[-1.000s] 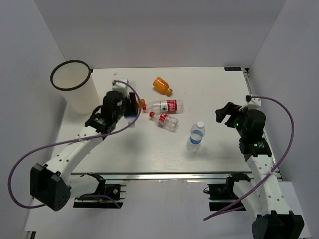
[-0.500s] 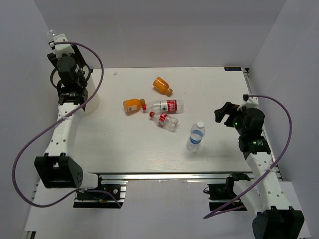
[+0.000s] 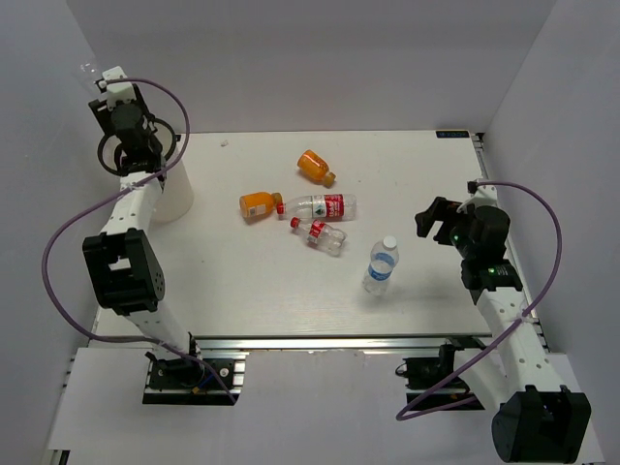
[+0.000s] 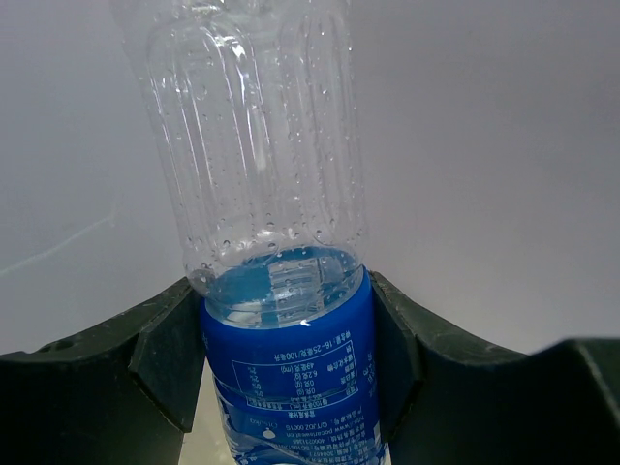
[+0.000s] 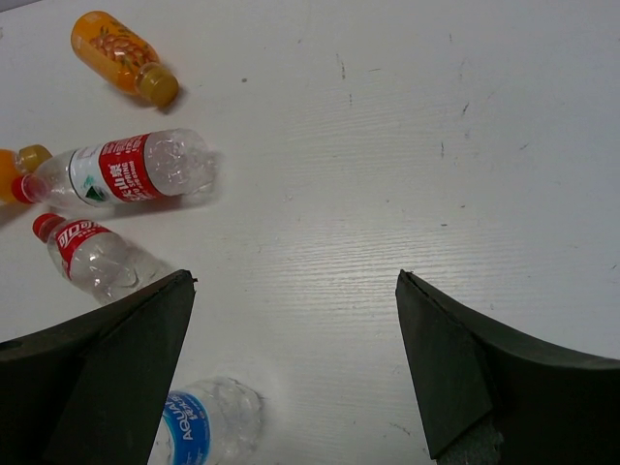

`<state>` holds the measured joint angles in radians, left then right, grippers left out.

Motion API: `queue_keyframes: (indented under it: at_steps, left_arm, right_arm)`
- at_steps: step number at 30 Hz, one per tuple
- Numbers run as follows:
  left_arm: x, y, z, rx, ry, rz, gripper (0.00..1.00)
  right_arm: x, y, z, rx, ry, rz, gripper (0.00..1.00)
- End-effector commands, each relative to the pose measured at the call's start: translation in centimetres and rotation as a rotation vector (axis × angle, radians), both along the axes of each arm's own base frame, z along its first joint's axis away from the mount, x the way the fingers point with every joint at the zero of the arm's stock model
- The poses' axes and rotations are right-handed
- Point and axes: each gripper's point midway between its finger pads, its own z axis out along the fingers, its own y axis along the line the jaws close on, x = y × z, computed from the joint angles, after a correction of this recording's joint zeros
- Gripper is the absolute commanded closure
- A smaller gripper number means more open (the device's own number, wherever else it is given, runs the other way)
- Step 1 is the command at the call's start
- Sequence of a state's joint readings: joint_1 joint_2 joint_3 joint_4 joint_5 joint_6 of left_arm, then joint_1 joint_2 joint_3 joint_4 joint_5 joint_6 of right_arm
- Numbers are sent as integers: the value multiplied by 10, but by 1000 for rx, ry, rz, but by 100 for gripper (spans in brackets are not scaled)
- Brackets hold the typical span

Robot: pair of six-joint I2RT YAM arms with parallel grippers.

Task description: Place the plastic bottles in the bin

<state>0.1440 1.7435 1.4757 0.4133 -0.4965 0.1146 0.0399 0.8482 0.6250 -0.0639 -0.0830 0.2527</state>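
My left gripper is raised at the far left, above the white bin, whose mouth is mostly hidden behind the arm. It is shut on a clear bottle with a blue label, and the bottle's clear end sticks up past the fingers. On the table lie two orange bottles and two red-labelled bottles. A second blue-labelled bottle stands upright. My right gripper is open and empty, to the right of that upright bottle.
White walls close in the table on the left, back and right. The bin stands in the far left corner against the left wall. The right arm's purple cable loops along the table's right edge.
My left arm has swung from the middle of the table up to the far left corner with the blue-labelled bottle in it. The right arm has barely moved.
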Motion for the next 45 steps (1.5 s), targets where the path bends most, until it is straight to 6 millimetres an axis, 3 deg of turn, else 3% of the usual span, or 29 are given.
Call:
queue_keyframes:
  at_steps: [1,2,5,7,9,14,16,17,18,20,21,22,23,24,25,26,27,32,37,45]
  left_arm:
    - [-10,5,16,-19,-99,27,58]
    - [-11,6,12,-31,-103,31,55]
    - [-21,7,-5,-46,-97,45,28]
    - [-28,6,-4,-46,-99,51,25]
    - [-32,5,1,-42,-85,47,2]
    - [-46,-13,43,-52,-125,-50,2]
    - [-47,-31,58,-39,-90,-158,2]
    - [-39,-55,61,-19,-57,-301,2]
    - [-37,-74,48,-21,25,-405,2]
    - [-38,-126,51,62,108,-681,2]
    - [-48,-171,26,75,223,-915,2]
    - [-54,-204,22,168,265,-1027,2]
    - [-61,-226,10,203,319,-1112,2]
    - [-69,-247,-28,185,460,-1193,2]
    - [-78,-278,-43,219,524,-1278,2]
    - [-81,-287,-54,284,574,-1325,2]
    - [-86,-296,-88,244,679,-1385,2]
    - [-78,-303,-142,189,789,-1428,2]
    - [-83,-320,-206,229,969,-1514,2]
    - [-79,-321,-268,168,1103,-1542,2]
  right_arm:
    - [6,2,17,-11,-67,19,11]
    - [6,2,17,-11,-70,19,11]
    - [6,3,17,-9,-70,25,11]
    - [6,4,18,-7,-70,31,11]
    - [4,8,18,-6,-62,58,11]
    - [4,14,26,-13,-76,105,11]
    - [2,15,35,-20,-92,112,11]
    - [3,15,41,-19,-104,116,11]
    - [2,17,43,-18,-107,127,11]
    - [0,22,45,-8,-109,155,11]
    - [-1,23,45,-6,-106,161,11]
    - [-2,24,43,-4,-100,166,11]
    - [-3,25,42,-2,-97,172,11]
    - [-3,24,39,-1,-92,170,11]
    - [-3,25,39,3,-95,169,11]
    - [-2,22,38,1,-97,154,11]
    - [-2,22,37,3,-93,146,11]
    - [-3,18,38,-1,-103,125,11]
    - [-4,17,35,-6,-97,122,11]
    - [-2,16,32,-17,-86,118,11]
